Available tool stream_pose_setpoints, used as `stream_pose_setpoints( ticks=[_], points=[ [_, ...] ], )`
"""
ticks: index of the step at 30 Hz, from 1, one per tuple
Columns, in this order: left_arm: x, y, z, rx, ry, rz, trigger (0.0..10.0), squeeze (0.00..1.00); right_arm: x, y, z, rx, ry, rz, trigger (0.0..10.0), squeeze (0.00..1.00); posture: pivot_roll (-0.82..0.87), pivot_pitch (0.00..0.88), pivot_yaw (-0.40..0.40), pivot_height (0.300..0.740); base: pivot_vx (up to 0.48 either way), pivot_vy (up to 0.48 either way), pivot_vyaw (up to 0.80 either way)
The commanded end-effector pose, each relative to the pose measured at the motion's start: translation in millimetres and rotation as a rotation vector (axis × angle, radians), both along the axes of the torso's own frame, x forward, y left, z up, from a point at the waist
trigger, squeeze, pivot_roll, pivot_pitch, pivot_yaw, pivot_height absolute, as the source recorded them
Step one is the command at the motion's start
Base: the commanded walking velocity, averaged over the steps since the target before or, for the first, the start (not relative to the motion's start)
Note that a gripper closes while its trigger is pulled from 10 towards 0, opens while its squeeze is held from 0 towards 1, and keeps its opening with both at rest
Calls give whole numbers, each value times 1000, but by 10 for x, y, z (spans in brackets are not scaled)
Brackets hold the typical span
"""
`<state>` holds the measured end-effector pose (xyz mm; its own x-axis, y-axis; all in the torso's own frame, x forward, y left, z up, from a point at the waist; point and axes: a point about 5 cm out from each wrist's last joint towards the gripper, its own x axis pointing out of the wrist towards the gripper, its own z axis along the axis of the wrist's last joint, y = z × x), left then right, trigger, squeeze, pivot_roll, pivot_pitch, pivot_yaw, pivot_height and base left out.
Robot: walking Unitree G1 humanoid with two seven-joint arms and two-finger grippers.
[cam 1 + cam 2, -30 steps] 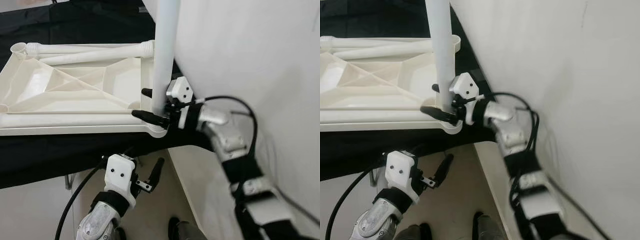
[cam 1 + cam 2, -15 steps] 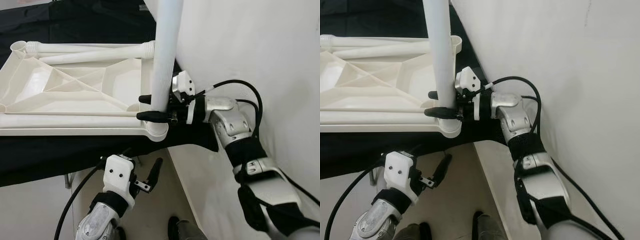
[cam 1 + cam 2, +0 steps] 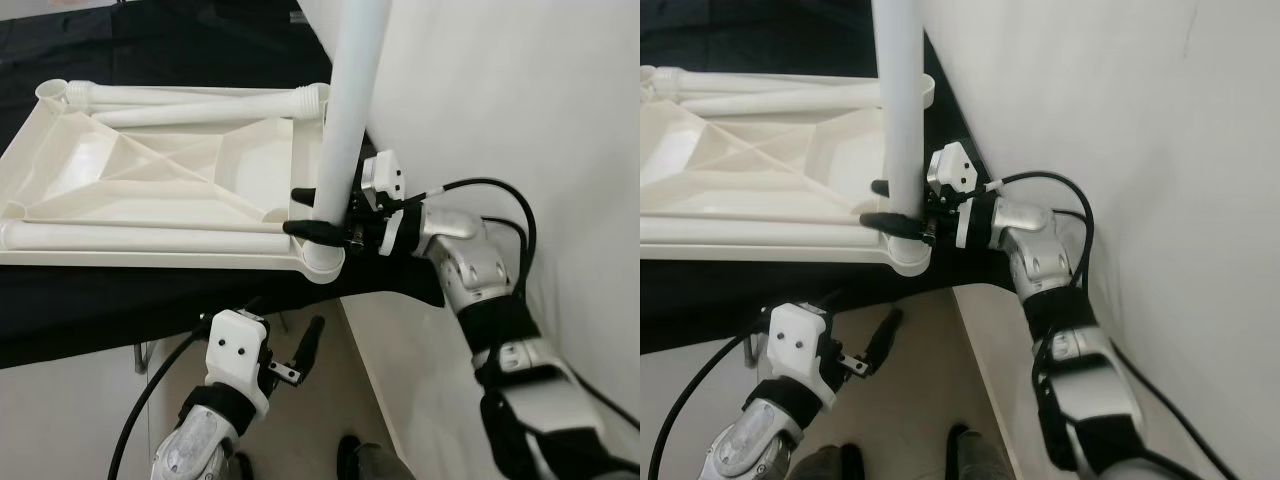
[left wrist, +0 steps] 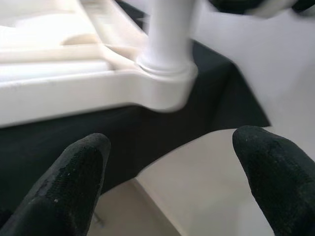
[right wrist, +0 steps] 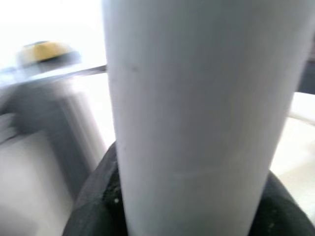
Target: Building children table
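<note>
Closest to me, low down over the pale floor [image 3: 80,420], the left gripper [image 3: 300,355] hangs below the edge of the black-draped surface [image 3: 120,310]. Its fingers [image 4: 74,182] are spread wide with nothing between them, and they point up toward the near corner of the white plastic tabletop [image 3: 150,190]. A black cable [image 3: 150,400] runs down beside that arm, and something dark, perhaps shoes [image 3: 355,460], sits on the floor just right of it.

Above that, the tabletop lies upside down on the black surface, ribbed underside up, its near right corner jutting slightly past the edge. In that corner socket [image 3: 325,262] stands a white table leg [image 3: 345,120], upright with a slight lean, rising out of the top of the view. The right gripper [image 3: 312,212] reaches in from the wall side and pinches the leg low down, just above the socket, one black finger on each side of the tube. In the right wrist view the leg [image 5: 197,108] sits hard against the dark base of the fingers.

Along the near rim of the tabletop another white leg [image 3: 140,237] lies flat. Farther back, two more loose legs [image 3: 200,100] lie side by side across the far rim, threaded ends pointing opposite ways. A white wall [image 3: 520,100] runs close along the right of it all.
</note>
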<state>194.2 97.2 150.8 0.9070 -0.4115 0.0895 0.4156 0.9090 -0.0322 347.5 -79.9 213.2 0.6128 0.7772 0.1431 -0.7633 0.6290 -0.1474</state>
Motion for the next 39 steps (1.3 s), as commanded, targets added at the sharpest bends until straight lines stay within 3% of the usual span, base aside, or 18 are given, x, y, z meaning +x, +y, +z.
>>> stream_pose_setpoints(
  ticks=[1,2,4,6,11,13,14,16,17,22,23,24,25,27,31,35,37,39],
  points=[
    [-34,1,-15,5,10,1,10000,0,5,-157,-387,-30,187,-298,0,0,90,263,-81,740,0,0,0],
    [-32,1,-7,6,8,0,10000,0,-172,-94,-500,-36,199,-383,0,0,107,274,-76,740,0,0,0],
    [-31,16,-14,7,11,5,10000,0,-393,110,-572,-22,213,-290,0,0,91,255,-61,740,0,0,0],
    [-31,19,-17,7,12,6,10000,0,-423,154,-579,-25,209,-259,0,0,91,255,-61,740,0,0,0],
    [-15,12,-11,10,8,1,10000,0,-304,203,-535,-23,198,-235,0,0,99,256,-74,740,0,0,0],
    [-11,12,-10,11,6,0,10000,0,-277,229,-512,-25,191,-222,588,0,100,257,-74,740,0,0,0],
    [-7,13,-10,11,5,3,10000,0,-268,258,-475,-28,183,-215,10000,0,103,254,-76,740,0,0,0],
    [-5,15,-11,11,4,6,10000,0,-257,293,-426,-31,160,-177,10000,0,103,254,-75,740,0,0,0],
    [-4,15,-11,11,3,8,10000,0,-266,311,-387,-38,152,-178,10000,1000,103,256,-74,740,0,0,0],
    [-4,10,-13,11,5,4,10000,0,-191,342,-234,-24,129,-114,10000,1000,96,254,-68,740,0,0,0],
    [-5,7,-10,10,4,2,10000,0,-192,376,-213,-18,126,-32,10000,608,98,256,-68,740,0,0,0],
    [-5,5,-9,10,5,0,10000,0,-188,403,-190,-20,114,50,10000,0,98,256,-68,740,0,0,0],
    [-5,5,-9,10,5,0,10000,0,-188,403,-190,-20,114,50,10000,0,98,256,-68,740,0,0,0],
    [-6,1,-9,9,5,-1,10000,0,-167,417,-165,-46,97,161,10000,0,101,255,-69,740,0,0,0],
    [-10,2,-9,8,5,5,10000,0,-54,363,-102,-103,50,212,10000,0,110,258,-71,740,0,0,0],
    [-16,5,-8,9,5,7,10000,0,291,231,24,-281,-57,-45,10000,0,114,257,-71,740,0,0,0],
    [-18,5,-9,9,5,7,10000,0,336,212,59,-291,-70,-94,10000,0,114,257,-71,740,0,0,0],
    [-24,5,-8,9,6,6,10000,0,468,120,193,-278,-99,-269,10000,0,121,260,-66,740,0,0,0]
  ],
)
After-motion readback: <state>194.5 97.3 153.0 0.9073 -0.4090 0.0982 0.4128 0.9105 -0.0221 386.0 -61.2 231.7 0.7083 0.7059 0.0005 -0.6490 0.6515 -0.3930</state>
